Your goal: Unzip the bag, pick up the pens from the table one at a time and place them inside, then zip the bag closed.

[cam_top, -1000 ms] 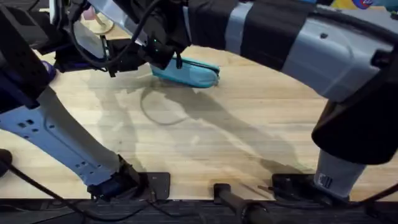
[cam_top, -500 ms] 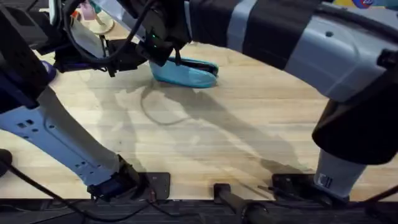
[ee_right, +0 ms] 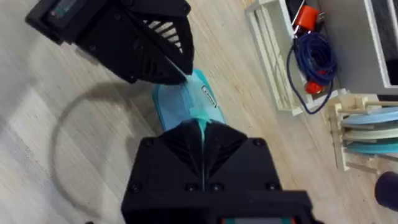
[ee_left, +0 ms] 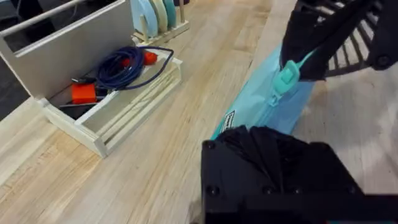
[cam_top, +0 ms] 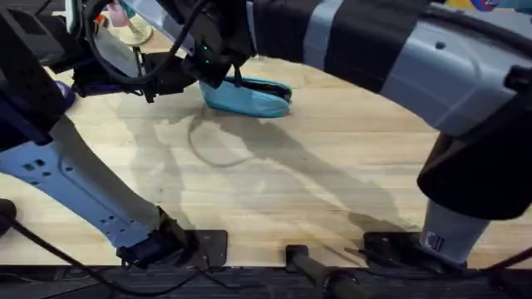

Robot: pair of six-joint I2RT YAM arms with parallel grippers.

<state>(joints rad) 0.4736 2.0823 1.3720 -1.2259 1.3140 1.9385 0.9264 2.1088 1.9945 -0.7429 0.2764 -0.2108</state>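
The turquoise bag [cam_top: 249, 96] lies on the table [cam_top: 332, 174] at the far middle. My left gripper [cam_top: 202, 85] is shut on the bag's left end; in the left wrist view its black fingers [ee_left: 267, 146] close over the end by the small label. My right gripper [cam_top: 235, 77] reaches across from the right and is shut on the turquoise pull tab [ee_right: 200, 124]. In the left wrist view that tab [ee_left: 287, 76] hangs taut above the bag [ee_left: 261, 109]. The pens are out of view. Whether the zipper is open cannot be told.
A pale wooden tray [ee_left: 134, 102] holding a coiled blue cable [ee_left: 121, 62] and orange parts stands behind the bag. A rack of flat discs [ee_right: 367, 127] stands to the right of it. Bare tabletop stretches toward the arm bases.
The bag and both grippers have barely moved since a second ago. Nothing has visibly moved in the last half second.
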